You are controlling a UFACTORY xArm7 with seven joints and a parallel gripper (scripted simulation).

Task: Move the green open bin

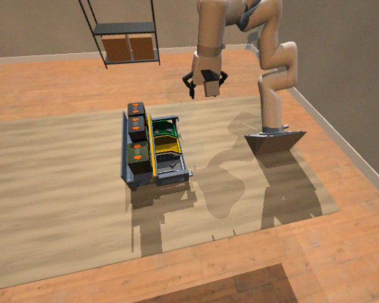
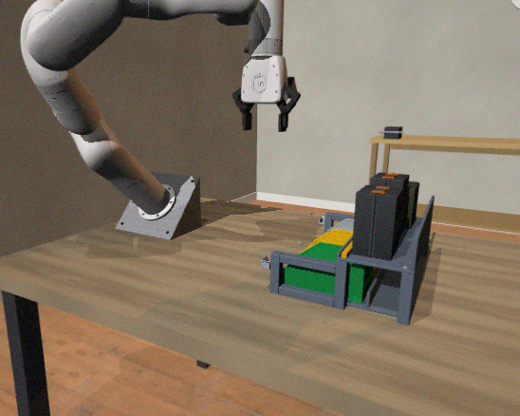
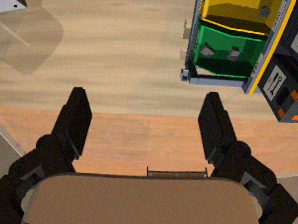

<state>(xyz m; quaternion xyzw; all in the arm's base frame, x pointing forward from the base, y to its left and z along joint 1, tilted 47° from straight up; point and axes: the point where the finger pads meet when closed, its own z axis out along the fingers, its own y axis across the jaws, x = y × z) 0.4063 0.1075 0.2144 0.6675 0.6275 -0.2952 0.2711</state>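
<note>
The green open bin (image 1: pixel 164 129) sits at the far end of the grey shelf (image 1: pixel 153 149), in its lower row. It also shows in the side view (image 2: pixel 325 273) and in the wrist view (image 3: pixel 226 51), with small grey parts inside. A yellow bin (image 1: pixel 167 144) and a grey bin (image 1: pixel 169 162) stand beside it in the same row. My gripper (image 1: pixel 205 84) hangs high above the table, open and empty, well away from the shelf; it also shows in the side view (image 2: pixel 264 121) and in the wrist view (image 3: pixel 143 132).
Dark boxes with orange tabs (image 1: pixel 137 128) fill the shelf's upper row. The arm's base (image 1: pixel 274 140) is on the table to the right. A wire rack (image 1: pixel 126 38) stands on the floor behind, and a side table (image 2: pixel 457 142) stands by the wall.
</note>
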